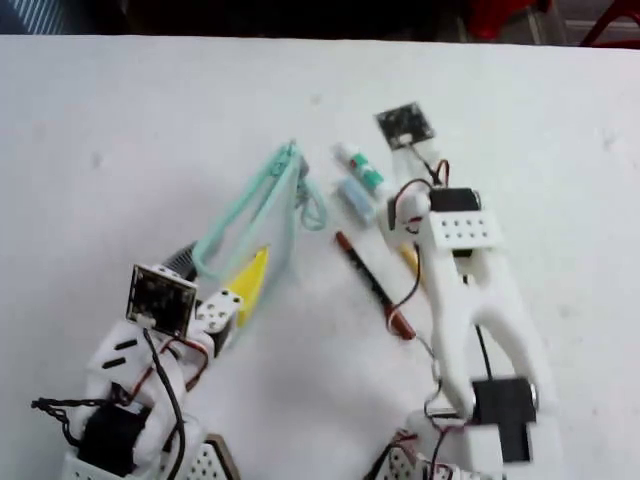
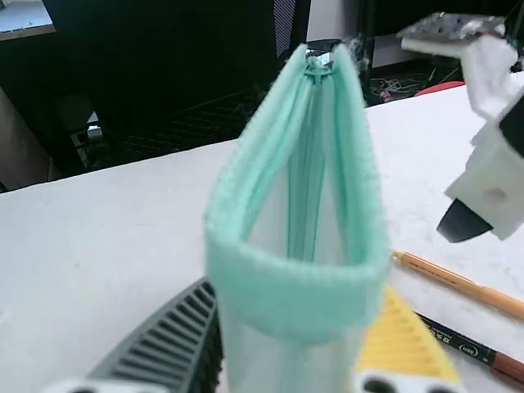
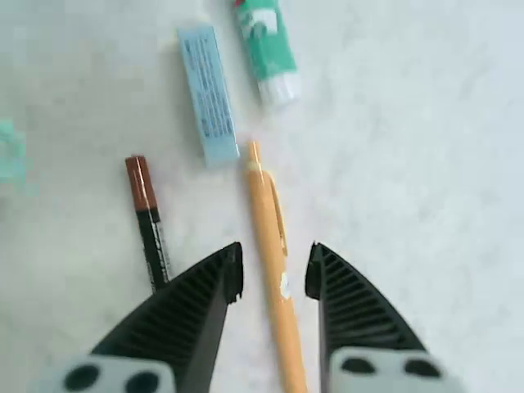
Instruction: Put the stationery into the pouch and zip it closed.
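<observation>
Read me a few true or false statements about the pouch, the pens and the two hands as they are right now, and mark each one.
1. The left hand grips the pouch, and the pouch's mouth is open. True.
2. The orange pen is inside the pouch. False: it lies on the table between the open fingers of the right hand.
3. The right hand is shut on the glue stick. False: it is open, and the glue stick lies on the table apart from it.
4. The blue eraser lies beside the glue stick. True.
</observation>
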Robot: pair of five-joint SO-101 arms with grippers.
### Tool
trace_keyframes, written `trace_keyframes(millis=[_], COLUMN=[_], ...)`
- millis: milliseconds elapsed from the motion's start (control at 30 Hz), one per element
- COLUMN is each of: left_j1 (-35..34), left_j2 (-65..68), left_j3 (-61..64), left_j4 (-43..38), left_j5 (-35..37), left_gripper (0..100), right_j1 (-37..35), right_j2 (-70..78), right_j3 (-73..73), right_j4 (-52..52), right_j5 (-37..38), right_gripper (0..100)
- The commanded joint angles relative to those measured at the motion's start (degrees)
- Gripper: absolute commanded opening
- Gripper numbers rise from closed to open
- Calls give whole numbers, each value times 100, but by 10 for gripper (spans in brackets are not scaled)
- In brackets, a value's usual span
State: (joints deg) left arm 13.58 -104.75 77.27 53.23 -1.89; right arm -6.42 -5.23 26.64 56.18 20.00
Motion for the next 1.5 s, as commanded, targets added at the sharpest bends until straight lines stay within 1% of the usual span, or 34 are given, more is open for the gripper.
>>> trace_keyframes(millis=[0, 167, 433, 467, 533, 567, 600, 700, 1467], left_j1=[4, 4, 4, 4, 4, 4, 4, 4, 4], left_j2=[-13, -13, -13, -13, -13, -13, -13, -13, -13], left_j3=[-26, -26, -26, -26, -26, -26, -26, -26, -26], left_j4=[-88, -88, -88, -88, -88, -88, -88, -88, -88], left_j5=[9, 9, 9, 9, 9, 9, 9, 9, 9], left_gripper=[219, 219, 219, 219, 219, 219, 219, 219, 218], right_j1=[198, 180, 171, 163, 163, 154, 154, 171, 207], right_j2=[479, 1191, 1525, 1552, 1560, 1569, 1569, 1569, 1508], right_j3=[-255, -290, -290, -290, -290, -290, -290, -290, -290], right_j4=[-277, -585, -919, -945, -954, -954, -954, -945, -1024], right_j5=[193, 193, 193, 193, 193, 193, 193, 193, 141], right_gripper=[119, 119, 116, 99, 18, 11, 33, 14, 17])
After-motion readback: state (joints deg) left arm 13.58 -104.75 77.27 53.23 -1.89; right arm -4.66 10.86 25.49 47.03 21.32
